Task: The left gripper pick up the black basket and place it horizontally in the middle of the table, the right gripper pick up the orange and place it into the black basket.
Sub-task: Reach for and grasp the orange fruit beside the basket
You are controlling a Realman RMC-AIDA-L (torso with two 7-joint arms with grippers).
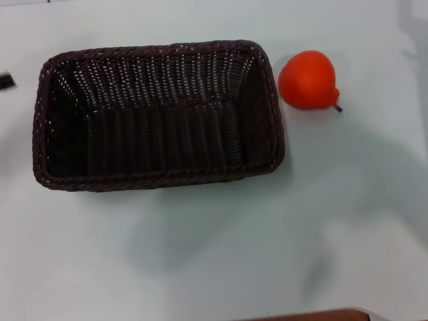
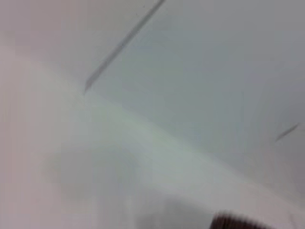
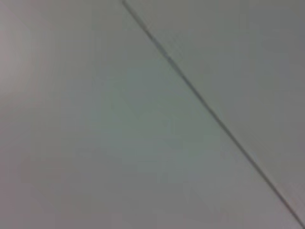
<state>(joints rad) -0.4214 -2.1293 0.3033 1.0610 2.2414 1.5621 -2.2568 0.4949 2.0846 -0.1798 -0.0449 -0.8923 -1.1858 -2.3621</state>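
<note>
On the table [image 1: 200,267], head view: basket [image 1: 157,114] lies lengthwise mid-table, empty, so fruit can drop in; orange [image 1: 306,79] sits just beside its right end. Left gripper [image 1: 6,81] barely shows (jaws: cannot tell). Wrist views: bare surfaces only; right gripper unseen.

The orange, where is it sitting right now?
In the head view the orange lies on the white table, on the robot's right, just beyond the far right corner of the black basket and not touching it.
</note>
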